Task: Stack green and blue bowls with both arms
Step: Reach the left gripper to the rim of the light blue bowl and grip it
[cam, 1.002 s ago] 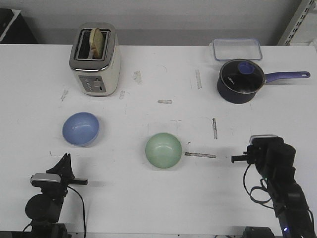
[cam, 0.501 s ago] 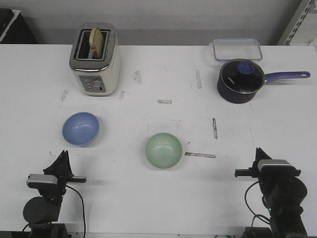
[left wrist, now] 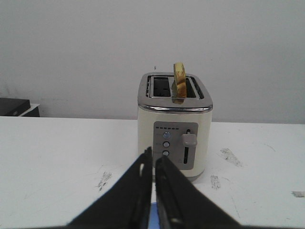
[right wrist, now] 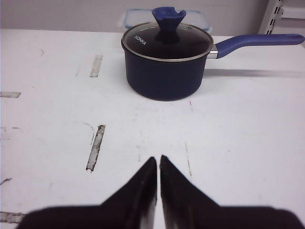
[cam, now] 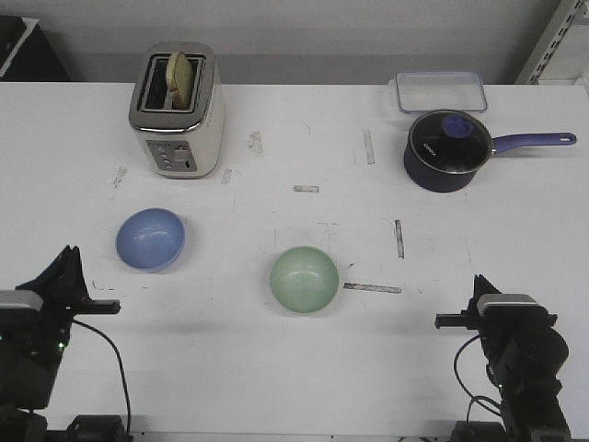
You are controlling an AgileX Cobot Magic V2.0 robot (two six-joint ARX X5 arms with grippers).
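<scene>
The light blue bowl (cam: 150, 238) sits upright on the white table (cam: 294, 368) at the left. The mint green bowl (cam: 304, 278) sits upright near the middle, apart from it. My left gripper (cam: 64, 258) is shut and empty at the front left, just short of the blue bowl and to its left. In the left wrist view its jaws (left wrist: 153, 156) are closed, and a sliver of the blue bowl (left wrist: 152, 216) shows between them. My right gripper (cam: 479, 287) is shut and empty at the front right, well to the right of the green bowl. Its jaws (right wrist: 158, 159) are closed over bare table.
A cream toaster (cam: 177, 110) with a slice of bread in it stands at the back left and also shows in the left wrist view (left wrist: 174, 124). A dark navy saucepan (cam: 445, 150) with lid and long handle stands at the back right, a clear lidded box (cam: 440, 90) behind it.
My left arm has moved mostly upward. My right arm drew back toward the front edge a second ago and has held still since. The bowls have not moved.
</scene>
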